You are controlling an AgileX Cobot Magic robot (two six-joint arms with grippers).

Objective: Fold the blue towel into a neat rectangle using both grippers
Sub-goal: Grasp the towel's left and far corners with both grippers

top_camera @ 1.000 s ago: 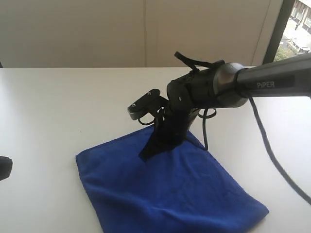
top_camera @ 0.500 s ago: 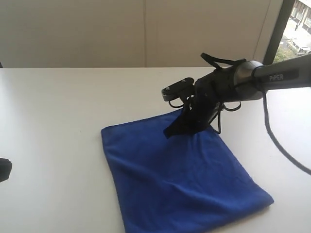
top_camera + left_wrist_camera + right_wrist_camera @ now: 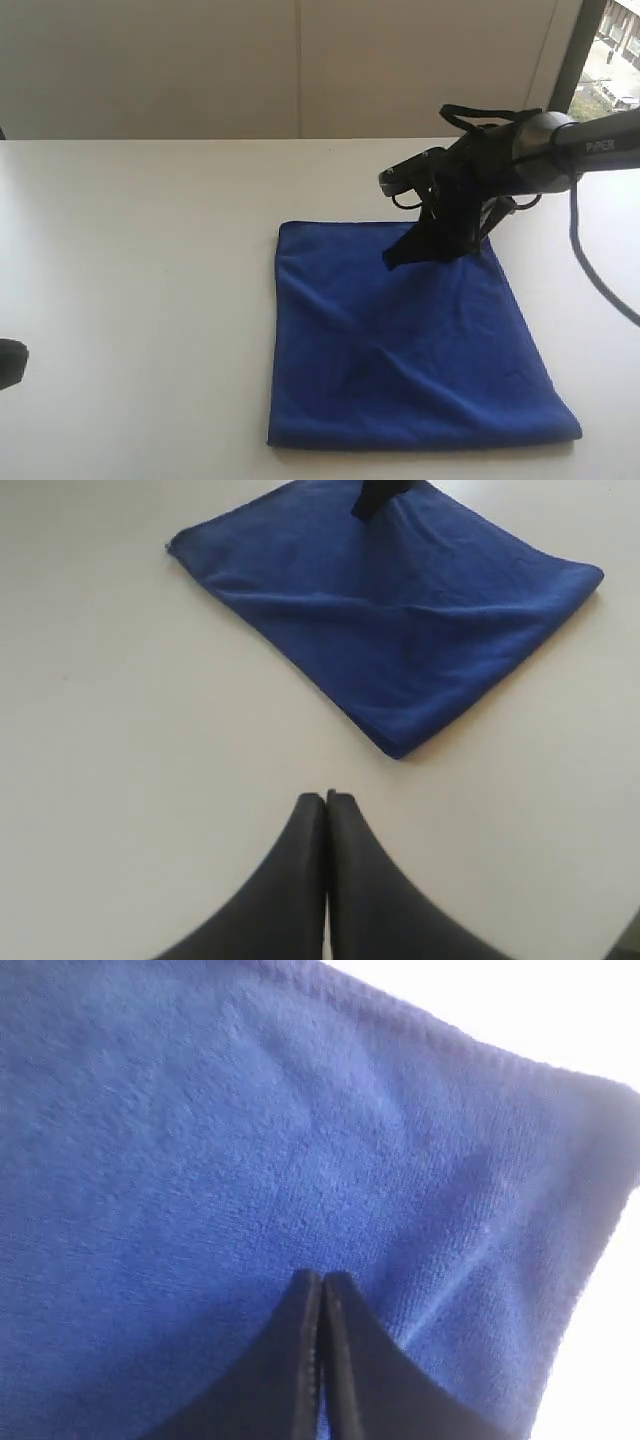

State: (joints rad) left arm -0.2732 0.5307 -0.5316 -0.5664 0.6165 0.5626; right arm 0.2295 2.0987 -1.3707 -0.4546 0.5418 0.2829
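Blue towel [image 3: 410, 340] lying flat on white table [image 3: 150, 250], roughly rectangular, lightly creased.
Right gripper [image 3: 395, 262] tips down on the towel near its far edge, jaws closed together; pinched cloth cannot be confirmed. Left gripper [image 3: 326, 798] well apart over bare table, jaws closed, holding nothing.

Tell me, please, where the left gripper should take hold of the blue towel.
Probably the near left corner of the blue towel, from the left: it lies flat and free there, nearest the left gripper; the right gripper sits at the far edge.
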